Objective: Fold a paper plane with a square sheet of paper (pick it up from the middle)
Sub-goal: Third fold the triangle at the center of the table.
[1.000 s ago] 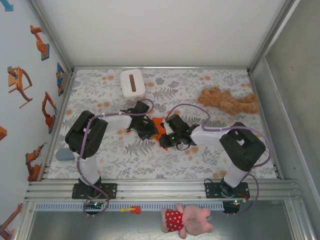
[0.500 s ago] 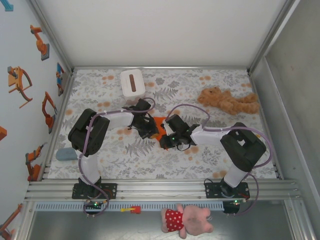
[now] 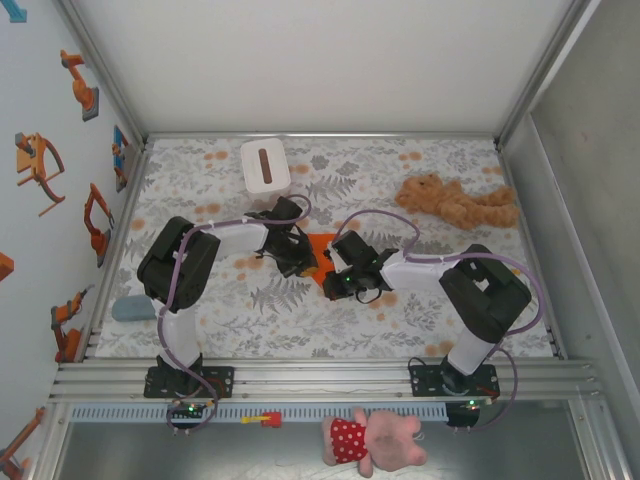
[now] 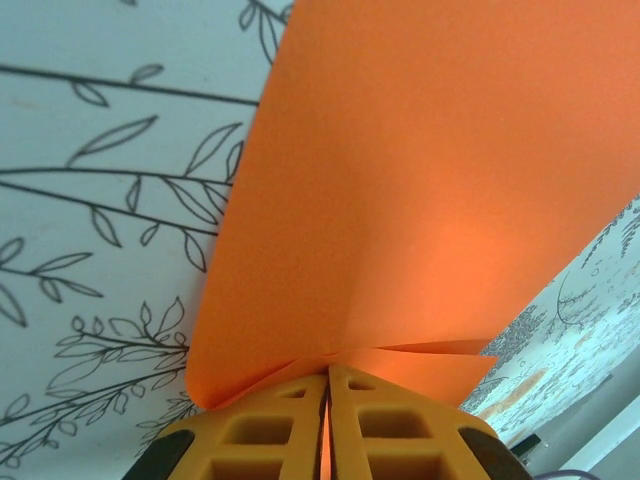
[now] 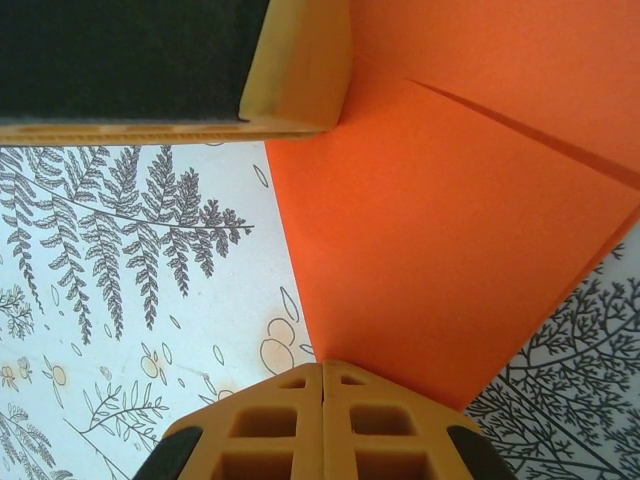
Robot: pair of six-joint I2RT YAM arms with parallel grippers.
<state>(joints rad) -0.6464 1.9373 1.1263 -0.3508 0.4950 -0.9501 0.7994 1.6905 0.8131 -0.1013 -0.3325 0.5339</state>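
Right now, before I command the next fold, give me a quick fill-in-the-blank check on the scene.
1. The left gripper is shut on the ___ sheet of paper.
2. The right gripper has its jaws ___ (open or shut).
3. The white tissue box stands on the ___ arm's side of the table.
4. The tan plush toy lies to the ___ of the sheet of paper.
Missing words: orange; shut; left; right.

Right of the tissue box, bare counter lay open up to the plush toy. Nearer than the box, the left end effector and right end effector crowded the middle, with the paper between them.
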